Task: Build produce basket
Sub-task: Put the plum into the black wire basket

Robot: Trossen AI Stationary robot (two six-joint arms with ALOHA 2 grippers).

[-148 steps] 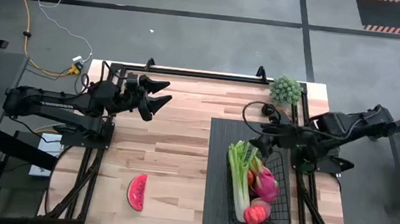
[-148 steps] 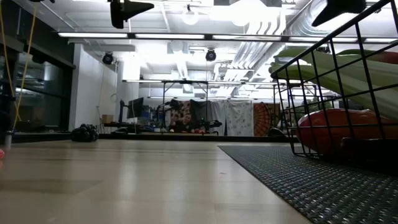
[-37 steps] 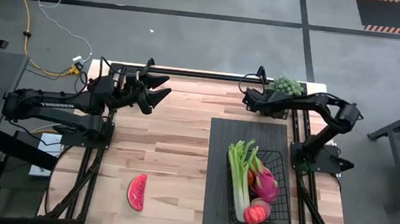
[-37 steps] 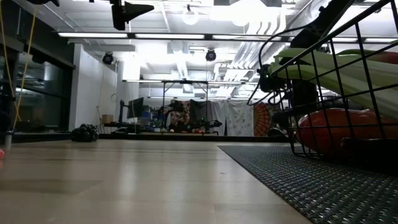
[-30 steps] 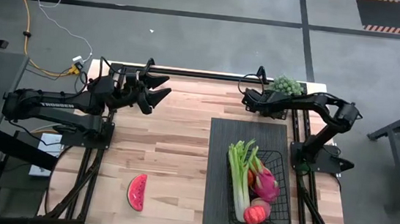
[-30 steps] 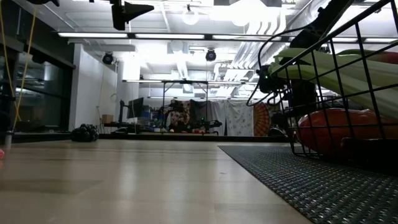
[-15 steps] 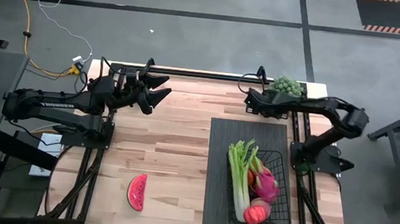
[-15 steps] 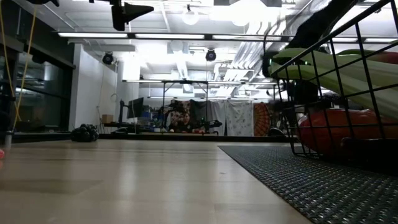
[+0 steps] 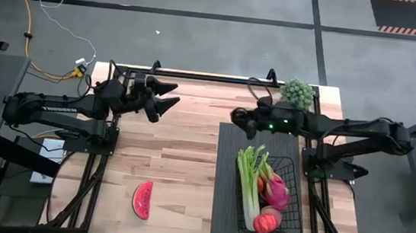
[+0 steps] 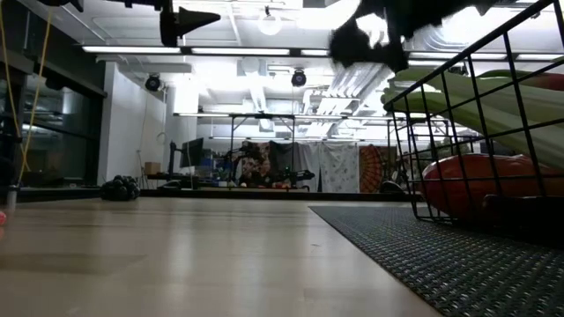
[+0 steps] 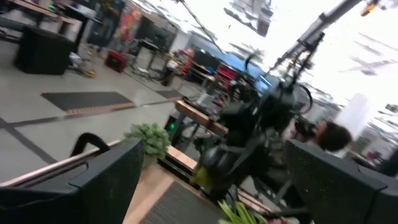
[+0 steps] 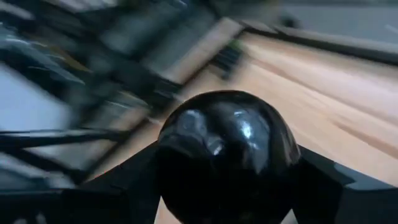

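- Over the far edge of the dark grey ribbed rectangular mat [image 9: 224,187], we see the right claw [image 9: 240,117] reaching out from the right side of the pale wooden surface [image 9: 181,160]
- From the right wrist view, a glossy, dark, rounded eggplant [image 12: 227,146] fills the space between the right claw's fingers [image 12: 326,171], which pinch it from both sides
- On the mat stands the rectangular black wire-mesh basket [image 9: 288,216], open-topped, nearer the front edge of the surface than the right claw
- Inside the basket lie a green celery bunch [image 9: 248,178], a pink dragon fruit [image 9: 276,190] and a red-orange rounded fruit [image 9: 265,223], packed close together
- A pale green leafy clump [image 9: 298,91] sits at the far right corner of the surface, well apart from the basket
- A red watermelon slice with green rind [image 9: 142,200] lies alone on the bare wood near the front left, well apart from the mat
- The left claw [image 9: 165,97] hangs over the far left part of the surface, its fingers spread wide with nothing between them
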